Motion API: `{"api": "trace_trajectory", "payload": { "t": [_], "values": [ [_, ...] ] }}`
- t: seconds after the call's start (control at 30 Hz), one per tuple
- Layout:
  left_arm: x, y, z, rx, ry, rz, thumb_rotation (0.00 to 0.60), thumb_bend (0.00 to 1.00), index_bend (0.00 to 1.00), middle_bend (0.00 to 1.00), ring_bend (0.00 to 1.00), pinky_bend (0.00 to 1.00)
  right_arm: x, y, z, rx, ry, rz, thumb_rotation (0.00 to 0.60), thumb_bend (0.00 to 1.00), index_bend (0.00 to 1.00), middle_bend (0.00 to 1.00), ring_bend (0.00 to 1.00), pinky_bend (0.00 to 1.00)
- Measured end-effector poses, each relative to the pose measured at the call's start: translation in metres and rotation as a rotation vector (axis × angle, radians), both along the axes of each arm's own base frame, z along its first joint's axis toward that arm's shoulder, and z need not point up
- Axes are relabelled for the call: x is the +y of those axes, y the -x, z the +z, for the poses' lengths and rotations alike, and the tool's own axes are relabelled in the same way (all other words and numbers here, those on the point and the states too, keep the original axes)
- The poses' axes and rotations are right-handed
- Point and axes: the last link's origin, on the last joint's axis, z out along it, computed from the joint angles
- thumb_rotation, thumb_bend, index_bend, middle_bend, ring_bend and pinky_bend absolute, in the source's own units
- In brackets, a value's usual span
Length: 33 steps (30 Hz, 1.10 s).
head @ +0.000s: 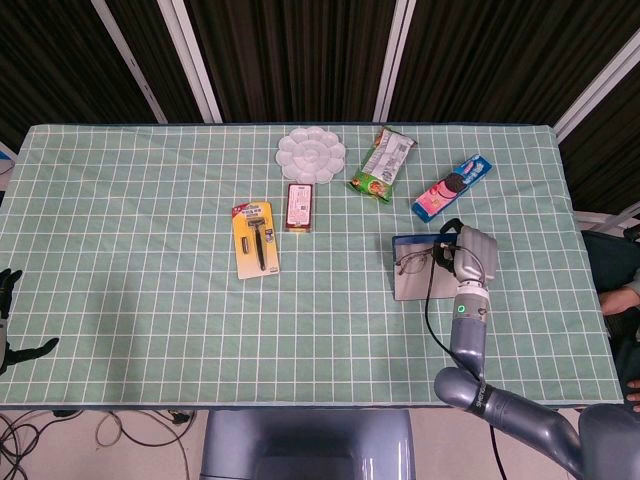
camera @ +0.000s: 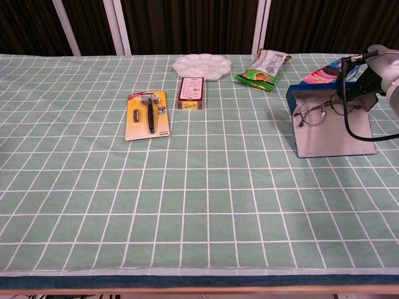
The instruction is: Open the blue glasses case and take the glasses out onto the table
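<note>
The blue glasses case (camera: 330,131) lies open near the right side of the surface (head: 150,290), its lid tipped up. The glasses (camera: 318,111) are over the open case. The right hand (head: 474,257) holds them by one end with its fingers (camera: 368,87). The left hand (head: 8,320) is at the far left edge, fingers apart, holding nothing. A razor pack (head: 256,238) lies well apart.

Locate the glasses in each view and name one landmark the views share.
Head view: the glasses sit right of centre, over the open blue glasses case, beside the right hand.
Chest view: the glasses are at the right edge, upper part.
Shared landmark: the yellow razor pack, left of them.
</note>
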Motion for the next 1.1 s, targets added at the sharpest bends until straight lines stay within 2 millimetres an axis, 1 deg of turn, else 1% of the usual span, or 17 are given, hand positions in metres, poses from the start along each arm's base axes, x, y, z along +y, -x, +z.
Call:
{"api": "trace_trajectory", "payload": {
  "t": [0.23,0.53,0.63,0.67,0.73,0.8,0.9,1.0,1.1],
  "values": [
    [0.0002,-0.0001,-0.0001,-0.001,0.001,0.000,0.600,0.04,0.00,0.00,0.00,0.00,0.0008,0.0034,-0.0014,0.008,-0.001,-0.013,0.600,0.52,0.54,1.00,1.00,1.00],
    [-0.0001,-0.0003,0.0002,-0.003,0.000,-0.002,0.600,0.04,0.00,0.00,0.00,0.00,0.0008,0.0030,-0.0020,0.022,-0.008,-0.019,0.600,0.52,0.54,1.00,1.00,1.00],
    [-0.0002,-0.0002,0.0003,-0.004,0.000,-0.001,0.600,0.04,0.00,0.00,0.00,0.00,-0.0005,0.0039,-0.0030,0.032,-0.017,-0.026,0.600,0.50,0.54,1.00,1.00,1.00],
    [-0.0001,-0.0003,0.0003,-0.004,0.000,-0.001,0.600,0.04,0.00,0.00,0.00,0.00,-0.0009,0.0050,-0.0028,0.036,-0.019,-0.029,0.600,0.48,0.52,1.00,1.00,1.00],
    [-0.0001,-0.0003,0.0003,-0.004,0.000,-0.002,0.600,0.04,0.00,0.00,0.00,0.00,-0.0001,0.0057,-0.0020,0.043,-0.020,-0.036,0.600,0.44,0.44,1.00,1.00,1.00],
    [0.0000,-0.0005,0.0002,-0.004,0.001,-0.003,0.600,0.04,0.00,0.00,0.00,0.00,0.0011,0.0054,-0.0021,0.049,-0.026,-0.042,0.600,0.39,0.28,1.00,1.00,1.00],
    [-0.0001,-0.0006,0.0004,-0.005,0.000,-0.003,0.600,0.04,0.00,0.00,0.00,0.00,0.0023,0.0069,-0.0018,0.067,-0.037,-0.056,0.600,0.34,0.12,1.00,1.00,1.00],
    [-0.0003,-0.0007,0.0004,-0.006,0.000,-0.005,0.600,0.04,0.00,0.00,0.00,0.00,0.0036,0.0065,-0.0020,0.076,-0.048,-0.060,0.600,0.31,0.07,1.00,1.00,1.00],
    [-0.0005,-0.0011,0.0005,-0.008,-0.001,-0.006,0.600,0.04,0.00,0.00,0.00,0.00,0.0053,0.0053,-0.0016,0.081,-0.057,-0.062,0.600,0.31,0.06,1.00,1.00,1.00]
  ]
}}
